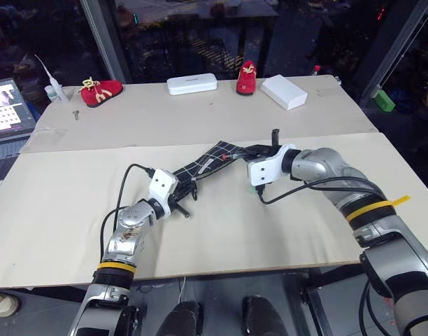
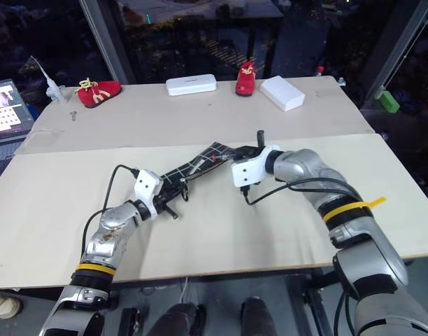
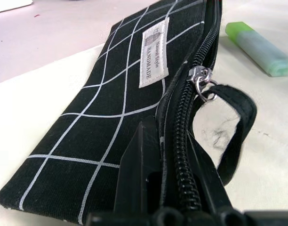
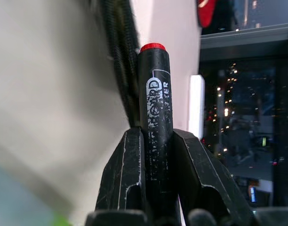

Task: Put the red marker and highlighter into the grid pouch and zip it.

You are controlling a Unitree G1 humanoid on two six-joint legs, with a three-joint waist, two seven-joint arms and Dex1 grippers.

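Left gripper (image 1: 180,203) fingers pinch the near end of the grid pouch (image 1: 200,168) at its zipper edge. Pouch is held tilted, zipper edge raised off the bench (image 1: 74,210), running diagonally away, zipper partly open. Highlighter (image 3: 259,48) rests on the bench just beside the pouch's far part. Right gripper (image 4: 154,136) fingers clamp the red marker (image 4: 156,103), at the pouch's far end.

1. Work table (image 1: 74,231): pale beige top, made of two boards meeting at a seam across its width.
2. Beyond the far edge: dark glass wall (image 1: 186,35) with reflected lights and metal framing.
3. Laptop (image 1: 8,108), screen lit, beside the far left corner.
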